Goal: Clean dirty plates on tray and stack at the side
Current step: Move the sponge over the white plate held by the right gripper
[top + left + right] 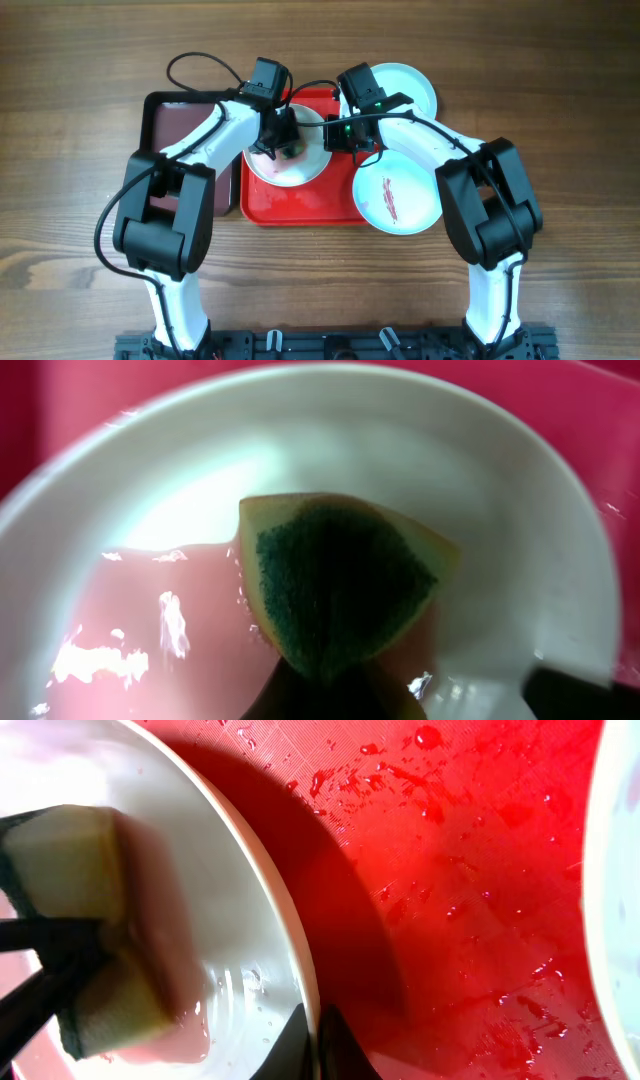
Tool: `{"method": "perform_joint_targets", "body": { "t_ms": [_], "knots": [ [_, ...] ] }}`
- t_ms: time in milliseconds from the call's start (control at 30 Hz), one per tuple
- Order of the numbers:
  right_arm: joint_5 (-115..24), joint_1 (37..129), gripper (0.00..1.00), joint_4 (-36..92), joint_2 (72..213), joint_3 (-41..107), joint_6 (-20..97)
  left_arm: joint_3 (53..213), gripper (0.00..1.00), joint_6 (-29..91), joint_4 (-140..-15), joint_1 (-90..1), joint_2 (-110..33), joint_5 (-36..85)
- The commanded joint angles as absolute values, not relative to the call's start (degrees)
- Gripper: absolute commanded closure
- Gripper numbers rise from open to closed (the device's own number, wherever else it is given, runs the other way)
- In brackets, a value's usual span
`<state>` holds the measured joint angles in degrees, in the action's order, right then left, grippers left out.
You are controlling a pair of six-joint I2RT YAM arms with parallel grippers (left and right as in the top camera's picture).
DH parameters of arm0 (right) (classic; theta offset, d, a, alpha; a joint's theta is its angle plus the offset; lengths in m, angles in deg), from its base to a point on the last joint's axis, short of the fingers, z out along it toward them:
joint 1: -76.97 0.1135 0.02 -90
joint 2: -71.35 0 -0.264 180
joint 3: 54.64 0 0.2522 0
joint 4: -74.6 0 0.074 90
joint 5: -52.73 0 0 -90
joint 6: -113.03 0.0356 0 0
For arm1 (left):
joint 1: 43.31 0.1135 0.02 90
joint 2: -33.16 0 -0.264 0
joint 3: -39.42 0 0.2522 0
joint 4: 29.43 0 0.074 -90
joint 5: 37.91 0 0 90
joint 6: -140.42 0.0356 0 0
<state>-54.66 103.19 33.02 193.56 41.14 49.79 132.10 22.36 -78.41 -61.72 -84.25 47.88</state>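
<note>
**Desk:** Where does the wash stand?

**Floor:** The white plate (300,172) sits on the red tray (300,212), under both of your arms. Your left hand (284,140) is clenched on a green-faced sponge (340,590), pressed into the plate's well. Your right hand (315,1038) pinches the rim, one finger inside and one outside.

**Desk:** And the wipe itself?

**Floor:** Pink water (140,620) pools on one side of the well, so I judge the streak loosened but not cleared. Sweep the sponge flat through that pool toward the rim. Hold the right-hand pinch firm so the wet plate does not skate. A streaked pale-blue plate (398,195) lies at the tray's right corner, overhanging its edge; steer your right arm clear of it.
</note>
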Motion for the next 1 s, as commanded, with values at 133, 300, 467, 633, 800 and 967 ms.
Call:
{"method": "perform_joint_targets", "body": {
  "t_ms": [133, 300, 467, 633, 800, 967],
  "knots": [
    [-54.9, 103.2, 0.96, 32.0, 195.5, 41.0, 49.5, 130.4, 0.96, 12.1, -85.0, -57.7, -86.6, 58.4],
    [-56.6, 100.9, 0.96, 31.2, 195.8, 40.9, 51.5, 130.5, 0.96, 17.3, -89.6, -57.7, -86.5, 55.9],
    [-66.2, 98.1, 0.96, 31.5, 198.7, 40.4, 50.0, 130.4, 0.96, 25.2, -89.3, -57.7, -86.5, 53.6],
    [-67.8, 97.5, 0.95, 31.8, 199.4, 40.4, 50.0, 130.4, 0.96, 36.7, -88.7, -57.7, -86.6, 39.4],
    [-67.8, 97.5, 0.95, 31.9, 199.4, 40.4, 49.9, 130.4, 0.96, 44.5, -88.6, -58.1, -86.6, 22.9],
    [-67.8, 97.6, 0.96, 32.1, 199.4, 40.4, 49.9, 130.4, 0.96, 45.4, -85.5, -60.0, -86.6, 18.6]
  ]
}}
